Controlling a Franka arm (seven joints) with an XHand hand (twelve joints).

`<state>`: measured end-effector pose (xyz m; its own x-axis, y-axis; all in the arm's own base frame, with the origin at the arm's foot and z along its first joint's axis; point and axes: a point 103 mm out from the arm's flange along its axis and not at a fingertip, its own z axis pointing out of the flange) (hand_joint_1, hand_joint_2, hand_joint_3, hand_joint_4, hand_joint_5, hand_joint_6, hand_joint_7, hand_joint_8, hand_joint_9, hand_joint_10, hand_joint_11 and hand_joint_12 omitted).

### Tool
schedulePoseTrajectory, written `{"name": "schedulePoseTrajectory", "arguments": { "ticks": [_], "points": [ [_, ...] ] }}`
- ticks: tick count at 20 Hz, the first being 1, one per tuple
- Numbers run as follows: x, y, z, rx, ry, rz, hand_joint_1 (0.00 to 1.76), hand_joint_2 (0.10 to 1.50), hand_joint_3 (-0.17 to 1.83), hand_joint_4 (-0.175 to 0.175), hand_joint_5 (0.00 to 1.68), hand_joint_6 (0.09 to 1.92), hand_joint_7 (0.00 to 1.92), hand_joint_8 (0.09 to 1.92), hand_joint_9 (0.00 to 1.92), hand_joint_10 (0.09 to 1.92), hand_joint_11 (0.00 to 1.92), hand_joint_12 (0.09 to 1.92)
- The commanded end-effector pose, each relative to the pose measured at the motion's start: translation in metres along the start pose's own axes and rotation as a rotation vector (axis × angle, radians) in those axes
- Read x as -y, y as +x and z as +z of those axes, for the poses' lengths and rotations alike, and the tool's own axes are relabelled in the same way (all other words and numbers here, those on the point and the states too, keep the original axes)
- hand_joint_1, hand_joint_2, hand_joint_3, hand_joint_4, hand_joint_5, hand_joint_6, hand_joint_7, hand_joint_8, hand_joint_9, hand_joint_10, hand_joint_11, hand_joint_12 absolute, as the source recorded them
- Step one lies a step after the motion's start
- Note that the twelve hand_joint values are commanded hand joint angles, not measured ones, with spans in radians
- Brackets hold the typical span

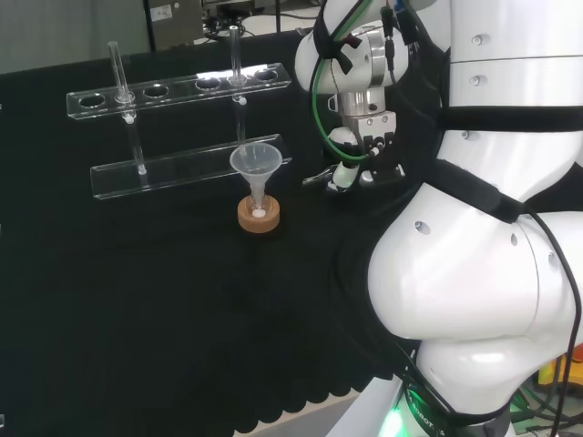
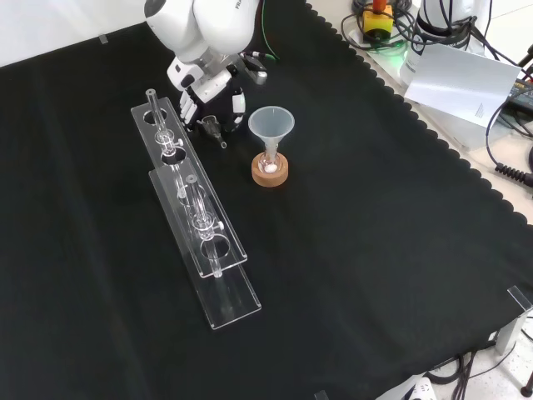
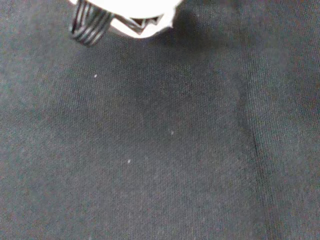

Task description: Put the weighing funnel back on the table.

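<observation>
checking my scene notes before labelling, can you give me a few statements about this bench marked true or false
1. The funnel stands mouth up, its stem in a small flask on a cork ring. True.
2. The clear rack holds no test tubes. False: test tubes stand in it.
3. In the front view the hand is up and to the left of the funnel. True.
4. The hand touches the funnel. False: in the head view bare cloth lies between them.
5. The cloth is white. False: it is black.
</observation>
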<state>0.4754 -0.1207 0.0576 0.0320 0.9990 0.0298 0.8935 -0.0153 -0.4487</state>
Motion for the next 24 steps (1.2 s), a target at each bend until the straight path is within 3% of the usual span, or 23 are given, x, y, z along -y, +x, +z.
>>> {"name": "schedulePoseTrajectory", "arguments": {
  "ticks": [1,12,24],
  "points": [
    [0.012,0.004,-0.019,0.000,0.005,0.001,0.98,0.59,0.75,-0.065,0.35,0.56,0.31,0.75,0.66,0.61,0.50,1.25],
    [0.073,0.019,-0.084,0.084,-0.114,0.025,0.92,0.58,0.73,-0.065,0.34,0.35,0.22,0.72,0.45,0.67,0.33,1.33],
    [0.159,0.042,-0.140,0.162,-0.204,0.056,0.89,0.58,0.71,-0.063,0.35,0.30,0.20,0.72,0.40,0.68,0.29,1.34]
  ]
}}
